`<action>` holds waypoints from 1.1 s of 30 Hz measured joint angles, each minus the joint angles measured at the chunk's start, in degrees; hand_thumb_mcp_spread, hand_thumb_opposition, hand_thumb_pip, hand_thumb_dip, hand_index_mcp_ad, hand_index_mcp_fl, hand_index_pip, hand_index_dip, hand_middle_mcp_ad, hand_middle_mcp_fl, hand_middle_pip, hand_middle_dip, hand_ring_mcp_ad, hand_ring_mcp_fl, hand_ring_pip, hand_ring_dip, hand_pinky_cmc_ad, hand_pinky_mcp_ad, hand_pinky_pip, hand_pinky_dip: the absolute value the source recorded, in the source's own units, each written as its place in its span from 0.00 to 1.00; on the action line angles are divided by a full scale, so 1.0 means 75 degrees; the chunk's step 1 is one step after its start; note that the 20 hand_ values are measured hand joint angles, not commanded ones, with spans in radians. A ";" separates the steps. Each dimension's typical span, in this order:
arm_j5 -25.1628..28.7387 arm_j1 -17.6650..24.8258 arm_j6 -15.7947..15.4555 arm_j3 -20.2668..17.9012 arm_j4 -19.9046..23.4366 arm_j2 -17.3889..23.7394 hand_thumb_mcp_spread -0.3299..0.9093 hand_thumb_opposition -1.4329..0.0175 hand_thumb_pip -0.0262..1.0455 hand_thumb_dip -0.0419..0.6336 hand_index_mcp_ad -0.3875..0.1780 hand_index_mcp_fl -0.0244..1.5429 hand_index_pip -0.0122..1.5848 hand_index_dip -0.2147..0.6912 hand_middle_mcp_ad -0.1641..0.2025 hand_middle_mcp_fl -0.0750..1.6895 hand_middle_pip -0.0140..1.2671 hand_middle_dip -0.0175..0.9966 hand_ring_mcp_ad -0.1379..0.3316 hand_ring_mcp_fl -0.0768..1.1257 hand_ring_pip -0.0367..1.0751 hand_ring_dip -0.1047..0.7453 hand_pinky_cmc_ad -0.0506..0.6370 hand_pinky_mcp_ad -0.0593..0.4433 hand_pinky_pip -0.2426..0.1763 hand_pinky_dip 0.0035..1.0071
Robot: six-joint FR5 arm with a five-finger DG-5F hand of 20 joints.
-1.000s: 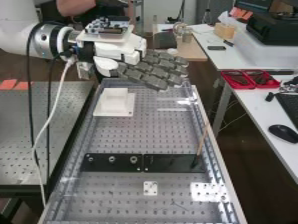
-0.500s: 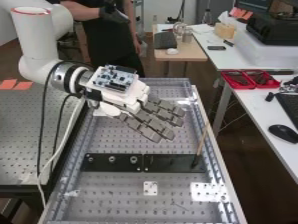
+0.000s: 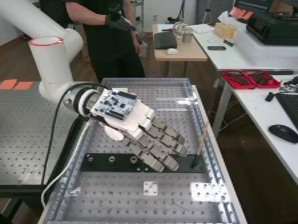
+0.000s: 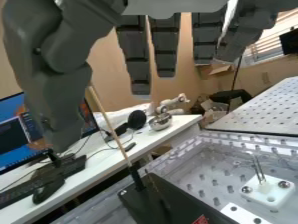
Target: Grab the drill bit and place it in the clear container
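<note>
Robot hand [image 3: 136, 120] open in the high view, fingertips over the black plate [image 3: 100, 165]. Wrist view now: thin dark rod [image 4: 156, 187], probably the drill bit, leaning up from that plate below the fingers, beside the wooden stick [image 4: 110, 125].

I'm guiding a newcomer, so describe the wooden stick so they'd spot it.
On the perforated bench, find the black strip. At its end nearest the white desk, the wooden stick stands tilted, the only tan piece there, with a dark foot.
</note>
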 joint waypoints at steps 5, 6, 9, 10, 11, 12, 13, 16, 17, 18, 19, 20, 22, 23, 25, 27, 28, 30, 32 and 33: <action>0.0099 -0.0044 -0.0194 0.0195 0.0093 -0.0300 0.55 0.43 0.62 0.37 0.78 0.36 0.10 0.64 0.79 0.17 0.11 0.13 0.80 0.09 0.13 0.10 0.41 0.52 0.40 0.13; 0.0099 -0.0047 -0.0225 0.0219 0.0098 -0.0321 0.56 0.43 0.62 0.36 0.76 0.37 0.12 0.64 0.79 0.17 0.11 0.13 0.80 0.09 0.13 0.10 0.41 0.51 0.40 0.13; 0.0056 -0.0062 -0.0409 0.0369 0.0080 -0.0420 0.56 0.43 0.62 0.41 0.73 0.37 0.20 0.64 0.79 0.18 0.11 0.14 0.80 0.09 0.13 0.11 0.41 0.51 0.40 0.13; 0.0030 -0.0068 -0.0485 0.0413 0.0072 -0.0445 0.57 0.43 0.62 0.41 0.73 0.37 0.23 0.64 0.79 0.19 0.11 0.16 0.80 0.09 0.13 0.11 0.41 0.51 0.40 0.13; -0.0006 -0.0074 -0.0604 0.0476 0.0064 -0.0475 0.58 0.43 0.62 0.42 0.72 0.37 0.26 0.63 0.78 0.20 0.11 0.16 0.80 0.09 0.13 0.11 0.41 0.51 0.40 0.13; -0.0018 -0.0077 -0.0655 0.0501 0.0060 -0.0487 0.58 0.43 0.62 0.42 0.72 0.37 0.29 0.63 0.78 0.20 0.10 0.16 0.80 0.09 0.13 0.11 0.41 0.51 0.40 0.13; -0.0051 -0.0083 -0.0823 0.0582 0.0050 -0.0523 0.58 0.43 0.62 0.42 0.72 0.37 0.32 0.63 0.78 0.21 0.10 0.16 0.80 0.09 0.13 0.11 0.41 0.51 0.40 0.13; -0.0115 -0.0085 -0.1121 0.0723 -0.0010 -0.0576 0.59 0.42 0.61 0.44 0.69 0.37 0.40 0.62 0.79 0.21 0.10 0.17 0.79 0.10 0.12 0.11 0.40 0.51 0.40 0.13; -0.0146 -0.0085 -0.1238 0.0776 -0.0046 -0.0598 0.59 0.41 0.61 0.44 0.67 0.37 0.41 0.62 0.79 0.21 0.10 0.18 0.80 0.10 0.13 0.13 0.40 0.51 0.40 0.13; -0.0168 -0.0084 -0.1318 0.0811 -0.0075 -0.0613 0.60 0.41 0.61 0.43 0.66 0.37 0.43 0.62 0.78 0.21 0.10 0.19 0.79 0.10 0.12 0.13 0.41 0.51 0.40 0.13; -0.0199 -0.0080 -0.1456 0.0862 -0.0119 -0.0635 0.60 0.41 0.61 0.43 0.65 0.37 0.46 0.62 0.74 0.21 0.10 0.19 0.80 0.11 0.12 0.13 0.42 0.51 0.40 0.13; -0.0226 -0.0072 -0.1615 0.0915 -0.0171 -0.0661 0.61 0.41 0.60 0.43 0.65 0.37 0.47 0.61 0.73 0.22 0.10 0.19 0.80 0.11 0.12 0.13 0.42 0.51 0.40 0.13; -0.0275 -0.0055 -0.1901 0.1020 -0.0273 -0.0720 0.61 0.41 0.60 0.43 0.65 0.37 0.48 0.61 0.70 0.22 0.10 0.20 0.80 0.11 0.12 0.13 0.42 0.51 0.40 0.13; -0.0290 -0.0047 -0.2013 0.1073 -0.0327 -0.0751 0.61 0.41 0.60 0.44 0.65 0.37 0.49 0.61 0.70 0.22 0.10 0.20 0.80 0.11 0.12 0.13 0.42 0.51 0.40 0.13; -0.0305 -0.0037 -0.2133 0.1154 -0.0412 -0.0811 0.61 0.41 0.60 0.44 0.64 0.34 0.52 0.61 0.70 0.22 0.10 0.20 0.79 0.10 0.13 0.14 0.42 0.49 0.40 0.13; -0.0308 -0.0037 -0.2203 0.1208 -0.0470 -0.0870 0.61 0.41 0.60 0.44 0.64 0.32 0.56 0.61 0.70 0.22 0.10 0.20 0.78 0.10 0.13 0.14 0.42 0.48 0.40 0.13; -0.0300 -0.0037 -0.2221 0.1232 -0.0487 -0.0907 0.61 0.41 0.60 0.44 0.64 0.31 0.59 0.61 0.70 0.22 0.10 0.21 0.78 0.10 0.13 0.14 0.42 0.48 0.40 0.13; -0.0274 -0.0043 -0.2223 0.1269 -0.0512 -0.0953 0.61 0.41 0.60 0.44 0.64 0.28 0.62 0.61 0.70 0.22 0.09 0.21 0.78 0.10 0.13 0.14 0.43 0.48 0.40 0.13; -0.0265 -0.0047 -0.2233 0.1302 -0.0543 -0.0995 0.61 0.41 0.60 0.44 0.64 0.26 0.67 0.61 0.70 0.22 0.09 0.22 0.78 0.12 0.13 0.14 0.43 0.48 0.40 0.13; -0.0260 -0.0046 -0.2236 0.1307 -0.0541 -0.1001 0.61 0.41 0.59 0.44 0.64 0.24 0.69 0.62 0.70 0.22 0.09 0.22 0.76 0.12 0.13 0.14 0.44 0.48 0.40 0.13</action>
